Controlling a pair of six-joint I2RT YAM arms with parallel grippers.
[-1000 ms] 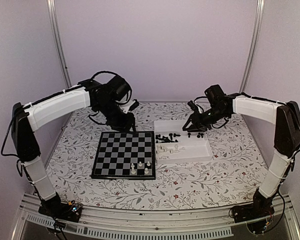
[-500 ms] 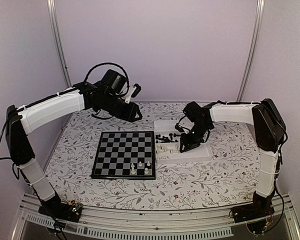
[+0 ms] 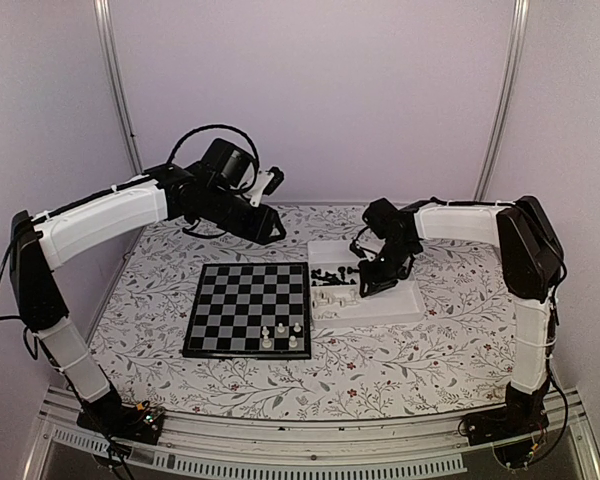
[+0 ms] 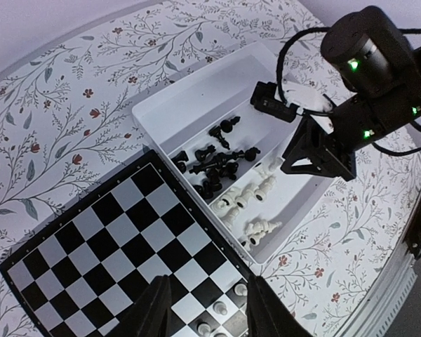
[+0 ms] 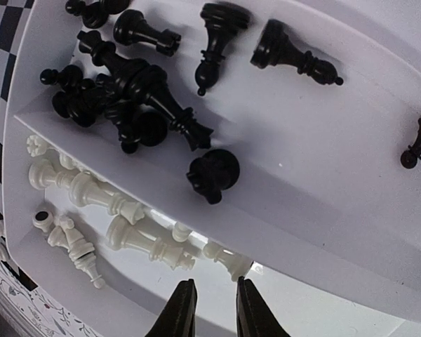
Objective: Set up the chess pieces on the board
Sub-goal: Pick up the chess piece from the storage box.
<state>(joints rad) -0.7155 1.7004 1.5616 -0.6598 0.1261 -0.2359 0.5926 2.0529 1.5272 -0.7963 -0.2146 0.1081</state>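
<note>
The board [image 3: 230,300] lies left of centre with several white chess pieces [image 3: 282,334] in its near right corner. They also show in the left wrist view [image 4: 240,288]. The other pieces lie in the white tray [image 3: 405,300]: black ones [image 5: 140,84] in the far compartment, white ones [image 5: 91,189] in the near one. My right gripper [image 5: 212,295] hangs low in the white compartment, slightly open and empty, one fingertip beside a lying white piece [image 5: 228,258]. My left gripper [image 4: 207,316] is open and empty, high above the board's back right part.
The right arm [image 4: 337,133] reaches over the tray's right half. The tray's ridge [image 5: 323,232] runs between the two compartments. The floral tablecloth [image 3: 400,360] surrounds board and tray. Enclosure walls stand behind and at both sides.
The right arm lowered its gripper into the white compartment. The left arm rose from the board's back edge and turned toward the tray.
</note>
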